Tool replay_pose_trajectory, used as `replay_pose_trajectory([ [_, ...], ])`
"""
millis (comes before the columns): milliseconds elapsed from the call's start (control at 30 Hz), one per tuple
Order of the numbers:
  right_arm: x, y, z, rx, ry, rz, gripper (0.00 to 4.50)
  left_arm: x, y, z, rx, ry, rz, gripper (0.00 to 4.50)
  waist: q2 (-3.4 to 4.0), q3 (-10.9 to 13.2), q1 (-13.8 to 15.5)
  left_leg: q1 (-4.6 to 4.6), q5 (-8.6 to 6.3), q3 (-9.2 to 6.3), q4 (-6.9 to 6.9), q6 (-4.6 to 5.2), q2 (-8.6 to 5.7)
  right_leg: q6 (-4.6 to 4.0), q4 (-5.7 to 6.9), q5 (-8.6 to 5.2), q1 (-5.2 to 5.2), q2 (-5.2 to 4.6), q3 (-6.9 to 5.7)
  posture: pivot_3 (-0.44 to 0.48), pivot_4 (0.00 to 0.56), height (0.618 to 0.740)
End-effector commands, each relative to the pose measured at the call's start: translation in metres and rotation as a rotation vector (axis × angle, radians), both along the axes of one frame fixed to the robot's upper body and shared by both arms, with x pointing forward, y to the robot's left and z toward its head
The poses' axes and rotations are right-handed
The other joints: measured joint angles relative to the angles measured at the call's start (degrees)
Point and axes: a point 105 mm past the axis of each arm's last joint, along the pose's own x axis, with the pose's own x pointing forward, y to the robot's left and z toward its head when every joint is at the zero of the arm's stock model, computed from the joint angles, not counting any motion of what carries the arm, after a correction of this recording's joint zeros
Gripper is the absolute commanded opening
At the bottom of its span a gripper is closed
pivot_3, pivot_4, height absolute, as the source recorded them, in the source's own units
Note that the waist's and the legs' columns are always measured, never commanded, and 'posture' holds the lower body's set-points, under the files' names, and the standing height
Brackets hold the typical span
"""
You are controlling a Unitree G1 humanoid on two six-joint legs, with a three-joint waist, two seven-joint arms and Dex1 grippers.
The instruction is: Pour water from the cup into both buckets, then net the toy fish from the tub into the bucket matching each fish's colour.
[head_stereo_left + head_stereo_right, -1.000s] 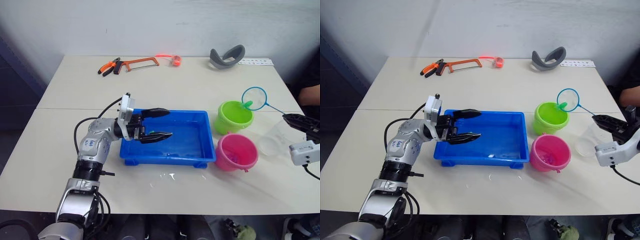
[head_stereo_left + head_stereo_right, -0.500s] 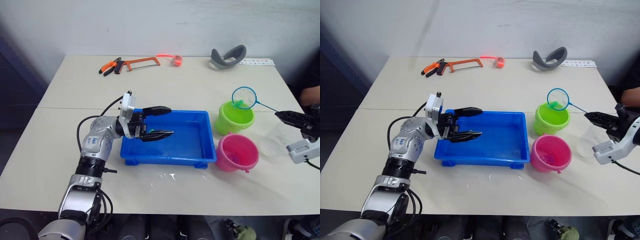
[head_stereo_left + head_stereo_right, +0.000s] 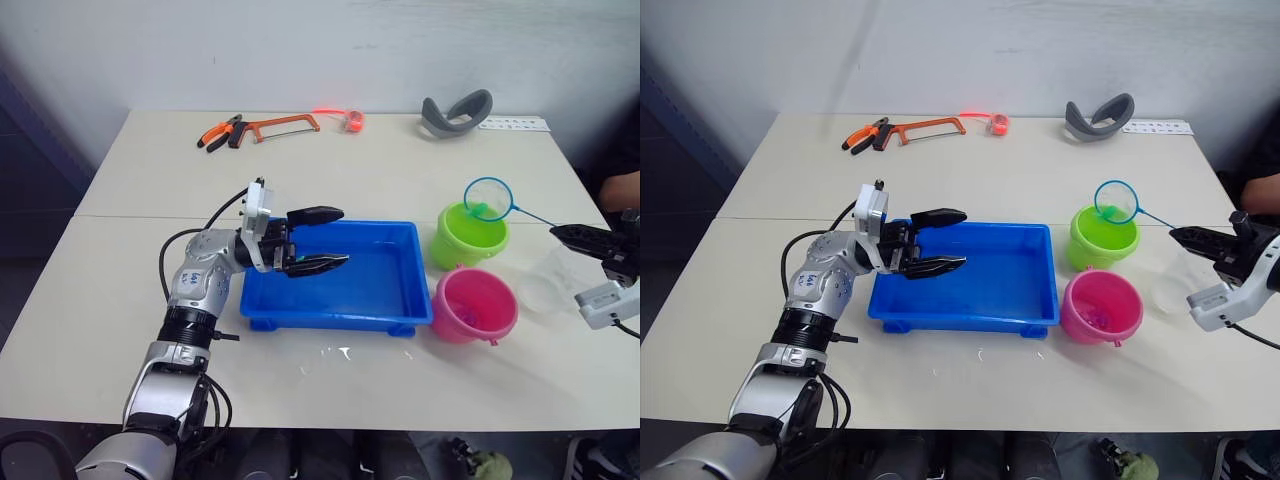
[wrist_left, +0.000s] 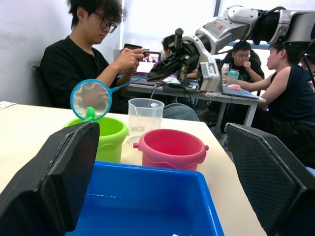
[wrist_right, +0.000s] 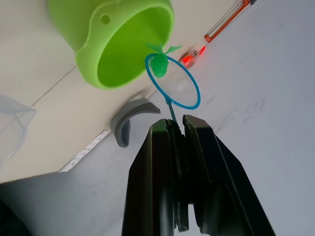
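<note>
Holding the net (image 3: 487, 198) by its handle in your clamped right jaws (image 5: 178, 129) puts its green fish (image 5: 159, 64) over the green bucket (image 3: 470, 233) ahead for tipping, while your left jaws (image 3: 322, 239) gape empty above the tub (image 3: 400, 300).

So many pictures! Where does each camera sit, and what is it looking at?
Left eye, right eye: on the head, looking down over the table; both arms show.
Left wrist: on the left arm, looking across the tub toward the buckets; its open left hand frames the view.
Right wrist: on the right arm, looking along the right hand gripping the net.
Shared: the green bucket.
</note>
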Motion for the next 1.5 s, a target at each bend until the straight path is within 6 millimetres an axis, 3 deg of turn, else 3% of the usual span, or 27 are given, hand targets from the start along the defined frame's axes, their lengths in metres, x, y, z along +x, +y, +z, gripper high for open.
replay_pose_trajectory([
  [33,0.002,-0.016,0.009,-0.021,-0.034,-0.065,0.00,0.001,0.000,0.009,-0.014,-0.048,0.005,4.45,0.00,0.0,0.1,0.00,0.00,0.01,0.00,0.00,0.00,0.00,0.01,0.00,0.00,-0.01,0.00,0.000,0.150,0.740],
  [167,-0.003,-0.002,0.005,0.003,-0.011,0.009,0.00,0.002,0.000,0.010,-0.015,-0.052,0.011,4.45,0.00,0.0,0.1,-0.01,0.00,0.00,0.00,0.00,0.00,0.00,0.00,0.00,0.00,0.00,0.00,0.000,0.150,0.740],
  [267,0.006,-0.018,0.013,0.005,-0.072,-0.094,0.00,0.002,0.000,0.010,-0.017,-0.053,0.012,4.45,0.00,0.0,0.1,-0.01,0.00,0.00,0.00,0.00,0.00,0.00,0.00,0.00,0.00,0.00,0.00,0.000,0.150,0.740],
  [433,0.004,-0.012,0.016,0.060,-0.071,-0.056,0.00,0.002,0.002,0.011,-0.018,-0.058,0.021,4.45,0.02,0.0,0.1,-0.01,0.00,-0.01,0.00,0.00,0.01,0.00,0.01,0.00,0.00,0.01,0.00,0.000,0.150,0.740],
  [633,-0.007,0.021,0.037,0.345,-0.027,0.046,0.00,-0.005,0.024,0.017,-0.043,-0.075,0.054,4.45,0.01,0.0,-0.3,-0.01,0.00,-0.03,0.00,0.00,0.05,0.00,-0.02,0.00,0.00,0.01,-0.01,0.000,0.150,0.740],
  [700,-0.015,0.048,0.035,0.602,0.121,0.086,0.00,-0.005,0.044,0.018,-0.043,-0.075,0.113,4.45,0.01,0.0,-0.6,-0.01,0.00,-0.04,0.00,-0.01,0.06,0.00,0.00,0.00,0.00,0.01,-0.02,0.000,0.150,0.740],
  [767,-0.022,0.070,0.032,0.859,0.308,0.089,0.00,-0.004,0.063,0.018,-0.036,-0.072,0.175,4.45,0.00,0.0,-1.1,0.00,0.00,-0.13,0.00,-0.01,0.14,-0.01,-0.07,0.01,0.06,-0.03,-0.05,0.000,0.150,0.740],
  [833,-0.027,0.089,0.023,0.965,0.496,0.059,0.00,-0.005,0.083,0.015,-0.001,-0.071,0.237,4.45,0.00,0.0,-1.1,0.02,-0.01,-0.14,0.01,-0.02,0.24,-0.03,-0.07,0.02,0.09,-0.05,-0.05,0.000,0.150,0.740],
  [1067,-0.022,0.123,-0.017,0.969,0.858,-0.138,0.00,-0.021,0.141,-0.007,0.154,-0.018,0.400,4.45,-0.02,0.0,-1.1,0.04,-0.07,-0.18,0.09,0.07,0.19,-0.05,-0.03,0.02,0.08,-0.39,-0.14,0.000,0.150,0.740],
  [1333,0.009,0.153,-0.052,0.910,0.969,-0.210,0.00,-0.046,0.154,-0.014,0.236,0.038,0.428,4.45,-0.06,0.0,-1.0,-0.11,-0.15,-0.33,0.07,0.13,-0.07,-0.06,-0.32,0.00,0.00,-0.75,-0.39,0.000,0.150,0.740],
  [1500,0.030,0.181,-0.059,0.909,0.963,-0.153,0.00,-0.053,0.160,-0.013,0.277,0.048,0.456,4.45,-0.05,0.0,-1.2,-0.14,-0.14,-0.30,0.06,0.13,-0.12,-0.06,-0.08,0.00,-0.01,-0.76,-0.45,0.000,0.150,0.740],
])
